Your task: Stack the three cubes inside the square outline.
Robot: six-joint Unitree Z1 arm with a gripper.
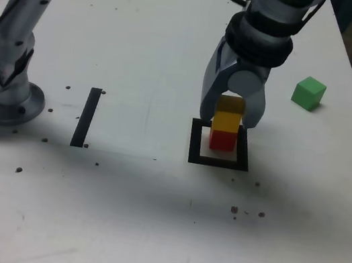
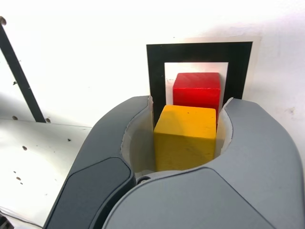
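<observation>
Grey fingers (image 2: pixel 248 143) clamp the yellow cube (image 2: pixel 185 137) above the red cube (image 2: pixel 196 90).

White table (image 1: pixel 146 222), matte, speckled with small dark specks, most across the middle. Square outline (image 1: pixel 196 142): black frame on a white card, lying flat right of centre. Red cube (image 1: pixel 223 140) sits inside it, on the white middle. Green cube (image 1: pixel 308 93) stands alone near the right edge, well apart from the outline. Straight black strip (image 1: pixel 86 117) lies left of centre. Arm's grey base (image 1: pixel 4 101) rests at the left edge.
</observation>
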